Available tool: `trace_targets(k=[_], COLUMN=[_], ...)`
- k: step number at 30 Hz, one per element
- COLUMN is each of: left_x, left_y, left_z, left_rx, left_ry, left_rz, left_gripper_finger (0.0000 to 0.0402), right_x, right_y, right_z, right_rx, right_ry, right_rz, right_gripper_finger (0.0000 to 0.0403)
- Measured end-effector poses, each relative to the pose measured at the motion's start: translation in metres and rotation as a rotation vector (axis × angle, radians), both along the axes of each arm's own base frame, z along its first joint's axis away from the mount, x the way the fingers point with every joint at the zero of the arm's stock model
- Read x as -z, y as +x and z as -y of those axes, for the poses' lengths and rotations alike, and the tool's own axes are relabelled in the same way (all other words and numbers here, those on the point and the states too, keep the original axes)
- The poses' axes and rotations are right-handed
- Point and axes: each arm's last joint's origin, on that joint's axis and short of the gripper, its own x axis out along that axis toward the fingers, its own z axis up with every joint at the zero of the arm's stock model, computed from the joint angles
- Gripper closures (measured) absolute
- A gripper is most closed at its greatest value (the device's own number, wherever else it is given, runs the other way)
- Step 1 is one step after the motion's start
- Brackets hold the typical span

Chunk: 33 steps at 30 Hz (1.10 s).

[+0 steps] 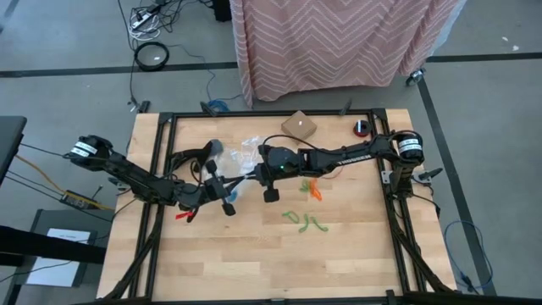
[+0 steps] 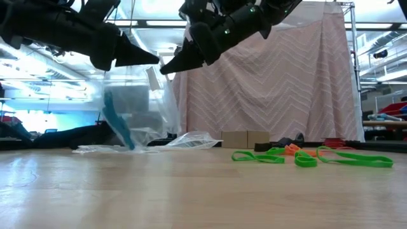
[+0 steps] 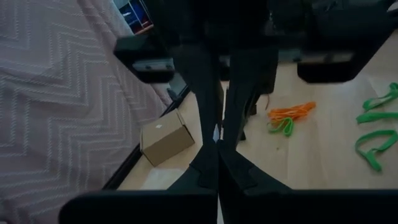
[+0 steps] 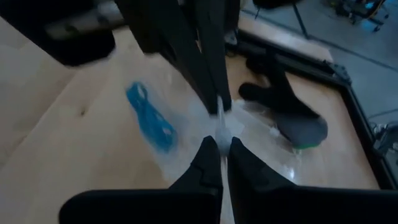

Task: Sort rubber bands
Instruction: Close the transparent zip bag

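Blue rubber bands [image 2: 119,129] hang inside the clear zip bag [image 2: 137,105], a long blue bunch sagging to the bag's low end, long axis running from about 11 o'clock down to 5 o'clock in the low view, its bottom just above the table [image 2: 191,191]. The right wrist view catches that blue bunch through the plastic too.

And the bag is up in the air! The left gripper [image 2: 149,59] is clamped on the bag's top edge, and the right gripper [image 2: 168,65] is pinched shut on the same edge, tip to tip with it. Held so, I'd say, to hang the mouth upward, ready to be pulled apart or sealed.

Out on the wood, the green rubber bands [image 1: 305,220] lie flat at about 4 o'clock from the grippers in the high view, strung out roughly 9 to 3 o'clock. The orange rubber bands [image 1: 312,188] sit at 3 o'clock of the right gripper, running about 11 to 5. A red piece [image 1: 184,214] lies at 8 o'clock of the left gripper; what it is, I cannot tell.

More clear bags [image 2: 184,141] lie crumpled behind, and a small cardboard box [image 1: 298,125] rests at 1 o'clock by the far rail.
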Motion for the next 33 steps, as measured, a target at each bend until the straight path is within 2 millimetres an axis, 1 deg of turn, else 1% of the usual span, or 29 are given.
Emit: trace_targets(k=[10,14,19,23,25,27,30,33], left_x=[-0.01,-0.019,-0.028,-0.024,-0.021,-0.02,-0.024,-0.028], left_y=[0.004,0.007,0.009,0.008,0.008,0.008,0.008,0.008], left_z=[0.002,0.005,0.008,0.007,0.006,0.007,0.011,0.011], left_rx=[0.001,0.01,0.003,-0.026,-0.047,-0.027,0.039,0.06], left_ry=[-0.005,0.011,0.053,0.075,0.087,0.085,0.068,0.059], left_rz=[0.035,0.068,0.068,0.02,-0.008,-0.012,0.031,0.07], left_gripper_finger=[0.0401,0.0401,0.0401,0.0401,0.0401,0.0401,0.0401,0.0401], right_x=[0.009,0.018,0.026,0.028,0.03,0.03,0.03,0.03], right_y=[-0.005,-0.009,-0.015,-0.016,-0.018,-0.019,-0.019,-0.02], right_z=[0.008,0.015,0.021,0.022,0.024,0.028,0.031,0.036], right_rx=[0.031,0.063,0.1,0.103,0.103,0.091,0.054,0.054], right_ry=[-0.004,-0.011,0.004,0.006,0.009,0.012,0.046,0.052], right_rz=[-0.092,-0.164,-0.194,-0.214,-0.242,-0.252,-0.243,-0.247], right_gripper_finger=[0.0401,0.0398,0.04,0.0402,0.0394,0.0377,0.034,0.0306])
